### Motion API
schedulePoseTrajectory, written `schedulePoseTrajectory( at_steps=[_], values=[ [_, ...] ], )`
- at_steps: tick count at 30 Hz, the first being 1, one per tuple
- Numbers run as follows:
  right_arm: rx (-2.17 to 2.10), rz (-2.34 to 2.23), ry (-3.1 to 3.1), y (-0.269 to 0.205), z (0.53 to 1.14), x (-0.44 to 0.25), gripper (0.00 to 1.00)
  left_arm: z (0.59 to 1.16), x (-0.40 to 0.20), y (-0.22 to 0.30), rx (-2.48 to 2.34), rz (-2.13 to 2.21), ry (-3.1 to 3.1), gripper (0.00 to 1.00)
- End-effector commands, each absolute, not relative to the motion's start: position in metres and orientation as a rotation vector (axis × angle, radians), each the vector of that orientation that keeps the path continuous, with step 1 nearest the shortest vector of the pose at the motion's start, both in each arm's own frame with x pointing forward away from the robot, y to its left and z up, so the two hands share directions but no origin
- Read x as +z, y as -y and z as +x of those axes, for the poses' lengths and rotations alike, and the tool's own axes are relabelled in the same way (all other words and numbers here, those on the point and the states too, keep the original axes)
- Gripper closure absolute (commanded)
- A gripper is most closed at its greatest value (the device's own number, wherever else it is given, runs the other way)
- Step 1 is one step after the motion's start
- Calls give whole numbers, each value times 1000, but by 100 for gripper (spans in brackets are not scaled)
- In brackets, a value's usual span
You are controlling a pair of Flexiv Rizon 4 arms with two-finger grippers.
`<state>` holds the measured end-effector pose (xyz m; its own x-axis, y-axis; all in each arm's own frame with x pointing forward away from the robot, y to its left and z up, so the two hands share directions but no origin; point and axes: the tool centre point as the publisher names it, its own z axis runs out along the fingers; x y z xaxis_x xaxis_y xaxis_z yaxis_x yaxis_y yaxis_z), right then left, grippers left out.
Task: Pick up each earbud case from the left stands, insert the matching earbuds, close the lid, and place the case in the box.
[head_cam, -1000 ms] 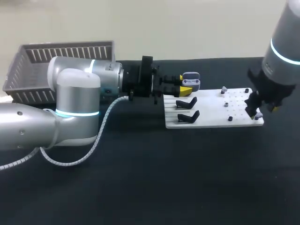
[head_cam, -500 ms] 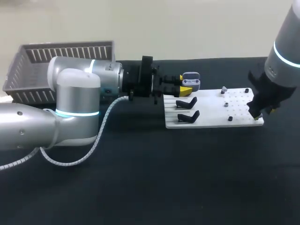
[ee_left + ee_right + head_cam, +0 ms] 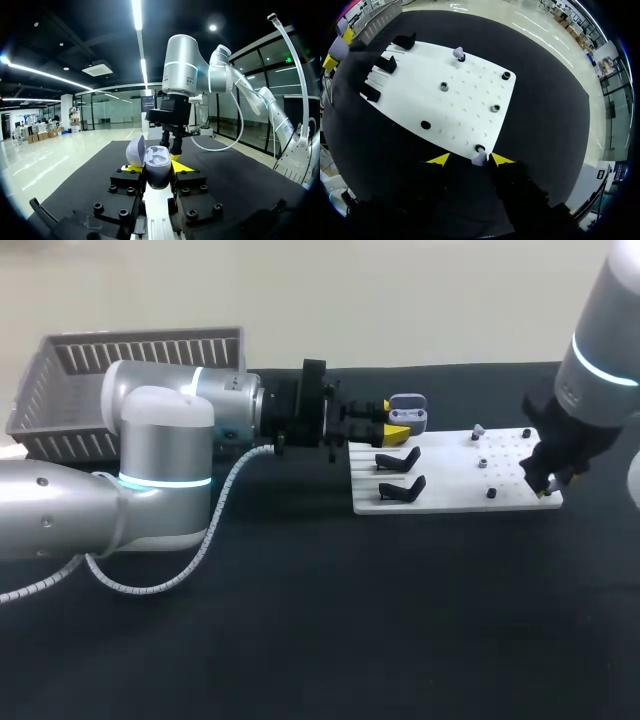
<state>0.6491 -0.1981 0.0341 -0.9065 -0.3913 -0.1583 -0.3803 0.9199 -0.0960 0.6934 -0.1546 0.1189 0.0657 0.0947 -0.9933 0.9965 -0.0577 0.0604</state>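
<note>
1. The left claw (image 3: 159, 168) is clenched on the open earbud case (image 3: 408, 412), lid up, at the white board's (image 3: 450, 488) 10 o'clock corner.
2. The right claw (image 3: 470, 159) hangs released over the board's 4 o'clock corner, with an earbud (image 3: 479, 159) between its spread tips.
3. The box (image 3: 60, 390) sits at the counter's (image 3: 400, 620) 10 o'clock.

right arm (image 3: 598, 360) | leaned left | tool (image 3: 545, 488) edged left
</note>
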Motion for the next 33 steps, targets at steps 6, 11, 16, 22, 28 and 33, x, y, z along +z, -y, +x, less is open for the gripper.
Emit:
schedulePoseTrajectory(
  at_steps=[6, 11, 16, 22, 28, 33],
  values=[
    [-109, -548, -2916, 203, 650, 27, 54, 692, 118, 154, -1150, 1345, -1204, 100],
    [-108, -537, -2914, 205, 650, 24, 55, 692, 118, 154, -1150, 1345, -1204, 100],
    [-114, -528, -2891, 205, 651, 26, 59, 692, 118, 154, -1150, 1345, -1204, 100],
    [-118, -518, -2890, 208, 652, 25, 63, 692, 118, 154, -1150, 1345, -1204, 100],
    [-124, -513, -2888, 209, 652, 24, 68, 692, 118, 154, -1150, 1345, -1204, 100],
    [-126, -508, -2891, 209, 651, 23, 69, 692, 118, 154, -1150, 1345, -1204, 100]
  ],
)
